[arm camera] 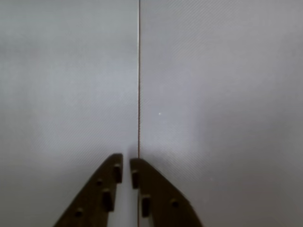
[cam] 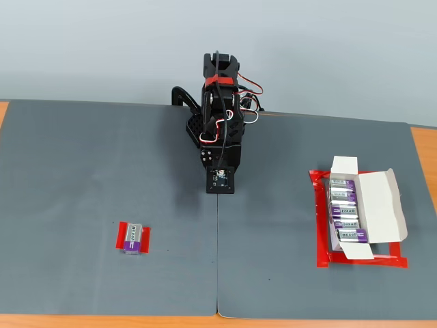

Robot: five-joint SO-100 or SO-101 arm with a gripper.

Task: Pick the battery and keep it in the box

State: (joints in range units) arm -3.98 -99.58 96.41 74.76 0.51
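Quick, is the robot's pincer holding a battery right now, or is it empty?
Pincer: closed and empty, with only bare grey mat under it. The lone battery lies apart on its red patch.

You have one loose battery [cam: 133,239] in the fixed view, lying on one small red tape patch [cam: 132,236] at the left. You have one white box [cam: 362,213], flaps open, and inside it you can count five more batteries [cam: 347,209] of the same silver-and-purple kind in a row, so six cells in all. Under the box there is one larger red tape patch [cam: 321,225]. You have two grey mats [cam: 102,164] side by side, meeting at one seam [arm camera: 138,80]. One arm [cam: 220,130] stands on them, carrying one gripper [arm camera: 126,170] with two fingers [arm camera: 106,189].
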